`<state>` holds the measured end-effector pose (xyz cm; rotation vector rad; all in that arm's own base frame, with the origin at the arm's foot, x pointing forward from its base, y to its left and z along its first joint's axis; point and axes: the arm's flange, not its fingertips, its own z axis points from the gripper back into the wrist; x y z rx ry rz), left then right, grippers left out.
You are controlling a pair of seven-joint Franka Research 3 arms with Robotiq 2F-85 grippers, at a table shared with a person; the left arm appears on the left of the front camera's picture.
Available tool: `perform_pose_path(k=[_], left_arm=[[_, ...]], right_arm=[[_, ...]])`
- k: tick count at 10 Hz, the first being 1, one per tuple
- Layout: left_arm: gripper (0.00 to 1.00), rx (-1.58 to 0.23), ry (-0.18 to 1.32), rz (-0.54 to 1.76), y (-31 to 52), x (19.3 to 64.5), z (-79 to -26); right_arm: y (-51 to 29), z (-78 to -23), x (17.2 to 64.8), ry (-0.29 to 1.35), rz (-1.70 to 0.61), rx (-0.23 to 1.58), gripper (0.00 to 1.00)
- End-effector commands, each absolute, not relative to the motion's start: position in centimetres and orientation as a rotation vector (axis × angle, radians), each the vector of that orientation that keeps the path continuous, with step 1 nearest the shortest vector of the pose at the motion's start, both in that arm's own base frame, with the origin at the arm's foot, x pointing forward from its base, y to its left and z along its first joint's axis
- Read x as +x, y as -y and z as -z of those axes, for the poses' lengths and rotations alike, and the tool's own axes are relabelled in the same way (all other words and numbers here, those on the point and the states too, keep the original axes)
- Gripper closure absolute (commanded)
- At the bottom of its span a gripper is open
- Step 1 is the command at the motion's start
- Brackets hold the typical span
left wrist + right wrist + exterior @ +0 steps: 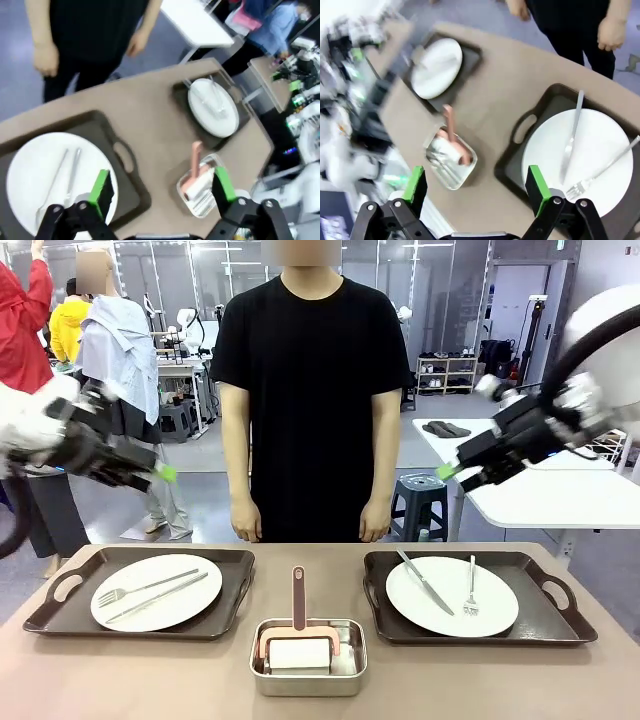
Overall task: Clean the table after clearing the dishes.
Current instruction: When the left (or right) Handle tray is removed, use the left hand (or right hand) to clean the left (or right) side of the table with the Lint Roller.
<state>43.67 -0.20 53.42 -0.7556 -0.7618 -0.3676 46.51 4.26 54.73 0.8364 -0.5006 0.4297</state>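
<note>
The tan table (120, 680) carries two dark brown trays. On the left tray (60, 612) lies a white plate (157, 592) with knife and fork; the same plate (30, 175) lies under my left wrist. The right tray (545, 625) bears a second plate (452, 596) with cutlery, which the right wrist view shows as a large plate (600, 145). My left gripper (160, 476) (161, 180) hangs open, high above the left tray. Above the right tray, my right gripper (445, 472) (475, 179) is open too, with nothing between its fingers.
A square steel pan (308, 655) (200, 192) (451, 162) with a pink-handled tool stands at the front middle between the trays. A person in black stands at the far edge, hands (245, 530) hanging down. A white table (540, 500) and a stool (420, 502) stand behind on the right.
</note>
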Motion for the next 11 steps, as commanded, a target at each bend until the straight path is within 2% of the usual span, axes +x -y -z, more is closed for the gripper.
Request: perform_pose_path(k=[1, 2, 4, 6, 9, 11], left_arm=[[0.00, -0.919, 0.763, 0.246, -5.7, 41.3, -52.0], [0.00, -0.953, 0.763, 0.163, -9.2, 39.0, -51.8], [0.00, -0.978, 0.847, 0.028, -14.8, 35.1, -50.5], [0.00, -1.005, 0.906, -0.156, -20.0, 31.7, -48.4], [0.00, -1.007, 0.970, -0.364, -24.3, 27.3, -45.9], [0.00, -0.991, 0.981, -0.382, -23.9, 27.3, -45.4]], right_arm=[[2.4, -53.9, 43.3, 0.558, -0.226, 0.939, 0.00], [6.6, -53.2, 40.9, 0.622, -0.162, 0.911, 0.00], [13.7, -51.3, 37.1, 0.748, 0.028, 1.038, 0.00], [20.4, -50.3, 33.9, 0.833, 0.214, 1.068, 0.00], [24.2, -49.8, 32.0, 0.867, 0.326, 1.071, 0.00], [24.3, -49.5, 32.5, 0.864, 0.332, 1.060, 0.00]])
